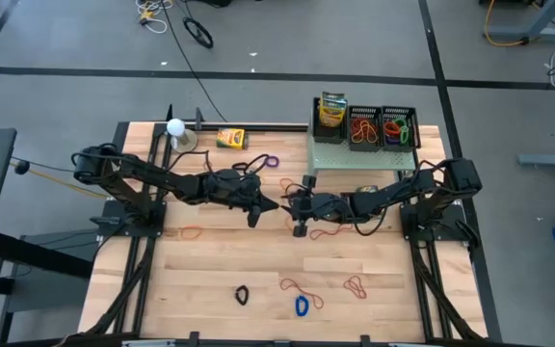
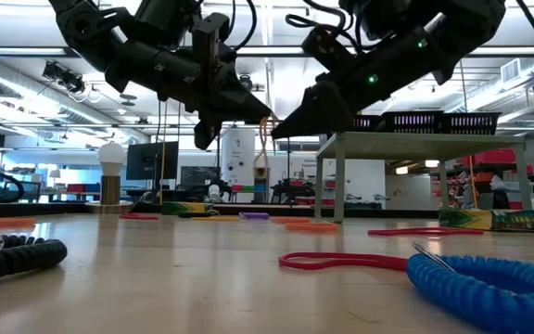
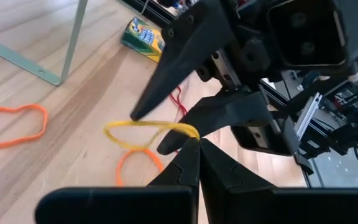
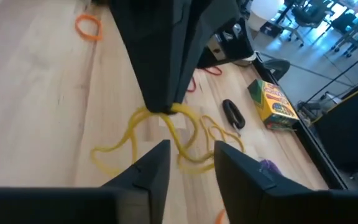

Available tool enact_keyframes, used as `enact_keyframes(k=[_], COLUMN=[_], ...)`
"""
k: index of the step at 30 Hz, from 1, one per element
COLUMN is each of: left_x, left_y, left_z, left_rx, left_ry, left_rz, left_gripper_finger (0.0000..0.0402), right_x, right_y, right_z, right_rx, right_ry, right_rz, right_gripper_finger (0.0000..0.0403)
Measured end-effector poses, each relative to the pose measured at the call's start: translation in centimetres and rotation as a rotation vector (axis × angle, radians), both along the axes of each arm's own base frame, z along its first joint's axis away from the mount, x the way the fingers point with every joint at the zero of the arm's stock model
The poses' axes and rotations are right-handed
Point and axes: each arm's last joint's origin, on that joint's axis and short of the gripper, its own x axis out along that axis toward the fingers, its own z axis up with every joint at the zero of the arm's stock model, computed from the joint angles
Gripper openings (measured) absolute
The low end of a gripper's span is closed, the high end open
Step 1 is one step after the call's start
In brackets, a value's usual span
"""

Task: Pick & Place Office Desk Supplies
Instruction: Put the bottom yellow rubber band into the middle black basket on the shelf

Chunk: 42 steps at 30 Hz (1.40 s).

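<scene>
My left gripper (image 3: 194,149) hangs above the middle of the table (image 1: 210,270), shut on a yellow rubber band (image 3: 143,132). My right gripper (image 4: 191,155) faces it from the table's right, open. Its two fingers (image 3: 143,107) stand on either side of the band's loop, and the band (image 4: 185,149) hangs in the gap between them. In the high view the two grippers meet tip to tip, left (image 1: 274,205) against right (image 1: 293,205). One crayon box (image 1: 230,138) lies flat on the table at the far side. Another (image 1: 332,112) stands in a black mesh tray on the shelf. My left gripper pinches one spot of the yellow band's loop (image 3: 188,130) between its two fingertips, coming slanting down from the table's left. The band hangs slack below the fingers, clear of the table. My right gripper: I cannot tell whether its fingers touch the band.
A pale green shelf (image 1: 355,156) at the far right carries mesh trays (image 1: 362,127) (image 1: 400,127) filled with rubber bands. A white ball (image 1: 175,126) stands far left. Loose bands lie about: purple (image 1: 270,161), orange (image 1: 192,232), red (image 1: 328,231), black (image 1: 242,294), blue (image 1: 302,306).
</scene>
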Motion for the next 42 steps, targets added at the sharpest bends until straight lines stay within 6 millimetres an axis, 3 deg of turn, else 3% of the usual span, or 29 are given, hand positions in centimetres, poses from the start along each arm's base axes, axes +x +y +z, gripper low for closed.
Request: enact_keyframes(k=[10,16,22,28,34,38,42], left_x=[0.0,-0.3,-0.9,-0.9,-0.9,-0.9,-0.9], left_y=[0.0,0.4,1.0,1.5,1.5,1.5,1.5], left_z=[0.0,-0.8,-1.3,-1.3,-1.3,-1.3,-1.3], left_rx=[0.005,-0.015,-0.021,0.035,0.093,0.109,0.125], left_ry=[0.003,0.084,0.172,0.171,0.177,0.176,0.17], left_rz=[-0.001,0.022,0.055,0.049,0.06,0.056,0.051], left_gripper_finger=[0.0007,0.0042,0.0103,0.0129,0.0128,0.0128,0.0128], right_x=[0.2,-0.1,-1.6,-3.9,-7.7,-10.5,-12.7], right_y=[0.0,0.0,0.0,0.6,0.4,-1.5,-4.9], right_z=[0.4,0.2,1.5,4.8,9.8,13.9,17.1], right_rx=[0.099,0.163,0.118,0.106,0.069,0.022,0.073], right_ry=[-0.08,-0.076,-0.022,-0.036,-0.121,-0.062,0.022], right_rz=[-0.041,-0.12,-0.203,-0.198,-0.308,-0.45,-0.619], right_gripper_finger=[0.0014,0.0014,0.0006,0.0009,0.0005,0.0006,0.0006])
